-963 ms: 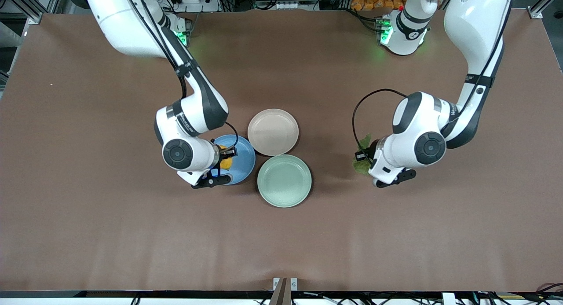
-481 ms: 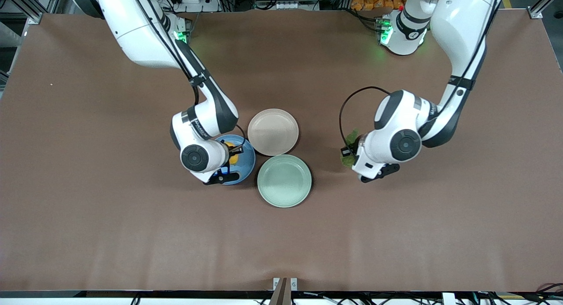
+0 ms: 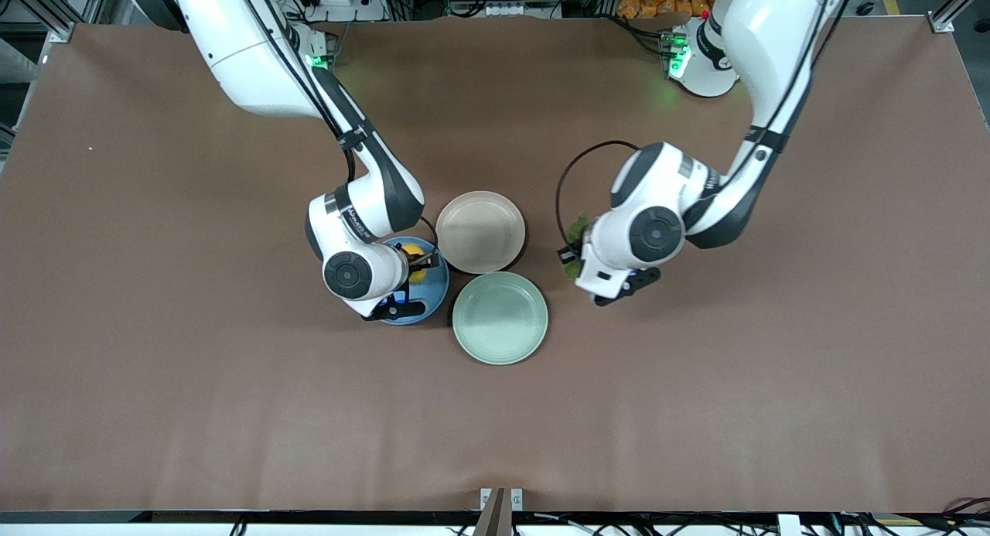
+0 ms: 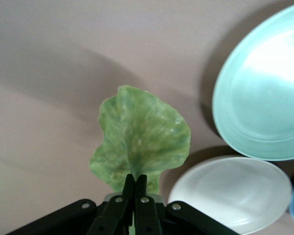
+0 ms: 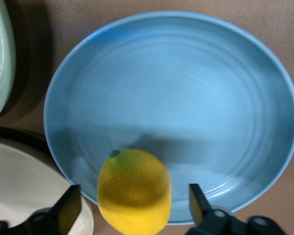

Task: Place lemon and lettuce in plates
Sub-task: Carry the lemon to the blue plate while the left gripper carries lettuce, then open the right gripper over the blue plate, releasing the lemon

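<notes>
My right gripper (image 3: 412,267) is over the blue plate (image 3: 438,287), open. The yellow lemon (image 3: 414,254) sits between its spread fingers without touching them. In the right wrist view the lemon (image 5: 134,191) is over the blue plate's (image 5: 186,88) rim beside the beige-pink plate (image 5: 19,188). My left gripper (image 3: 573,261) is shut on the stem of the green lettuce (image 3: 577,231) leaf. It holds the leaf above the table beside the beige-pink plate (image 3: 479,231), toward the left arm's end. In the left wrist view the lettuce (image 4: 142,134) hangs from the closed gripper (image 4: 135,183).
A pale mint-green plate (image 3: 500,317) lies nearer the front camera, touching the beige-pink plate. It also shows in the left wrist view (image 4: 264,93) next to the beige-pink plate (image 4: 230,193). Bare brown table surrounds the plates.
My left arm has carried the lettuce from the left arm's end toward the plates. My right gripper has shifted with the lemon across the blue plate toward the beige-pink plate.
</notes>
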Action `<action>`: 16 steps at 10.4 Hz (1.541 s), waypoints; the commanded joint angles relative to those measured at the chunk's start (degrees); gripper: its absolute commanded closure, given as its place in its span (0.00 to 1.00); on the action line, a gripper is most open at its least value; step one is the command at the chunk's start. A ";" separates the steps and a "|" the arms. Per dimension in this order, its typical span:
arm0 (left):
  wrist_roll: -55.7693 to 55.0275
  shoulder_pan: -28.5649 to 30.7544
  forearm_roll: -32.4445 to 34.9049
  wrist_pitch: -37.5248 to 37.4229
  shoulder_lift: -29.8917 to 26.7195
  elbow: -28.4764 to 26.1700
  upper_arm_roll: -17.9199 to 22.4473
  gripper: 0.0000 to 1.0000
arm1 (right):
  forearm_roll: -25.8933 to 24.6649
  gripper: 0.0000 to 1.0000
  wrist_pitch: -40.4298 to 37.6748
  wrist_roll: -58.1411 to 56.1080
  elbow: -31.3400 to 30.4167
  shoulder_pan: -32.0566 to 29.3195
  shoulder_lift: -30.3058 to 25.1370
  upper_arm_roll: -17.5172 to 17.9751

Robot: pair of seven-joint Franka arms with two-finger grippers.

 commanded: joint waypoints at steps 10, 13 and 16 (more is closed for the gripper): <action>-15.28 -9.76 -3.91 10.89 6.08 2.17 0.72 1.00 | -7.92 0.00 -15.92 -2.90 7.26 -4.01 -22.09 -5.29; -18.88 -11.78 -3.82 10.89 5.90 3.05 0.63 1.00 | -9.95 0.00 -21.41 -11.76 9.48 -4.45 -28.77 -8.63; -22.14 -15.38 -3.73 12.37 6.77 4.37 0.90 1.00 | -15.11 0.00 -24.46 -12.30 8.08 -5.94 -36.25 -7.68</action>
